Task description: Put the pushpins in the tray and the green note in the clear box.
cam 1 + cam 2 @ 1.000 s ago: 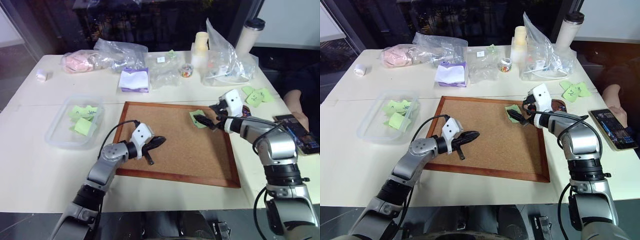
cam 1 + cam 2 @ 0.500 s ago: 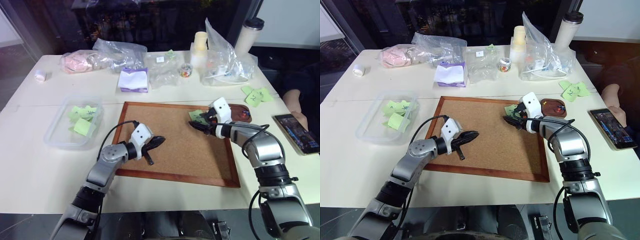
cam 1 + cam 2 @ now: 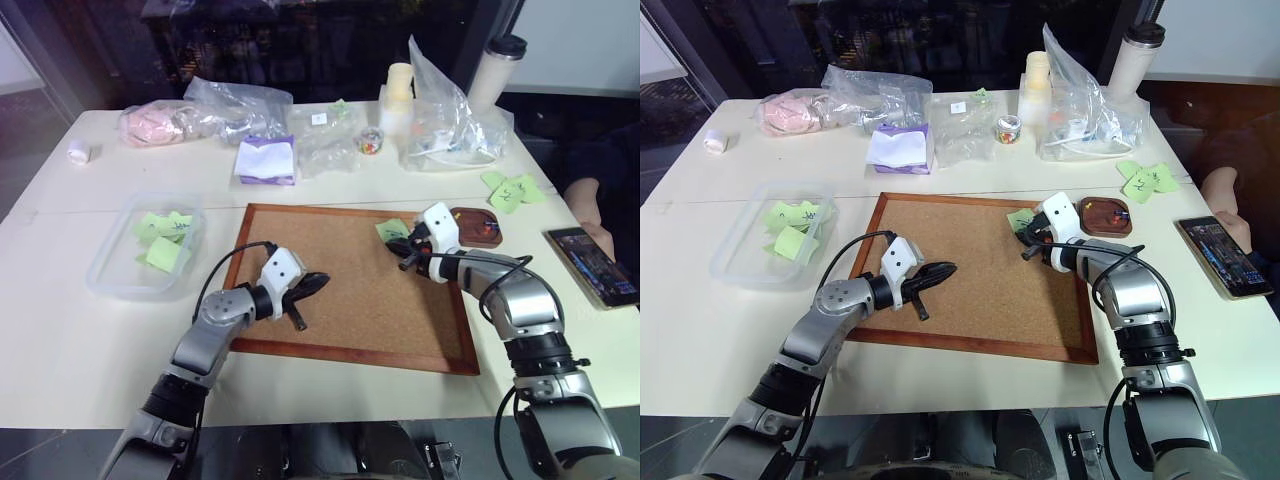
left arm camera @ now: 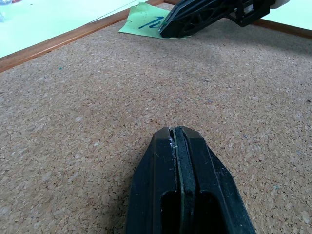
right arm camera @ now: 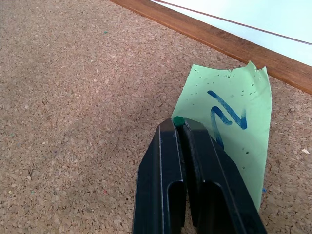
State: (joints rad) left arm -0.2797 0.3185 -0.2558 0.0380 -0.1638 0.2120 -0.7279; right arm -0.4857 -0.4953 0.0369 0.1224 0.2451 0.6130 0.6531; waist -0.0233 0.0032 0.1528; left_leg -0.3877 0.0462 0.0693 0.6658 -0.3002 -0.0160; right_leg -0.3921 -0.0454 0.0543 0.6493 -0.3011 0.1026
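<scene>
I see my right gripper (image 5: 178, 127) clenched on a pushpin (image 5: 178, 120), its small green head nipped between the black fingertips, right at the edge of the green note (image 5: 229, 139). That note is thin, pale-green paper, peppered with pinholes and marked with a blue scribble; it lies flat on the cork board (image 3: 340, 270) close to the far right corner, beside the smooth reddish wood frame. The cork is coarse and speckled. My left gripper (image 4: 176, 139) is shut on nothing, its matte black fingers pressed together low over the cork near the board's left side, well apart from the note.

The tray (image 3: 478, 226), a dark brown rounded dish, sits on the pale table (image 3: 60, 330) just off the board's far right corner, with a few tiny coloured specks in it. The clear box (image 3: 118, 270), glossy see-through plastic with rounded corners, stands left of the board and holds several green notes (image 3: 166, 240).
</scene>
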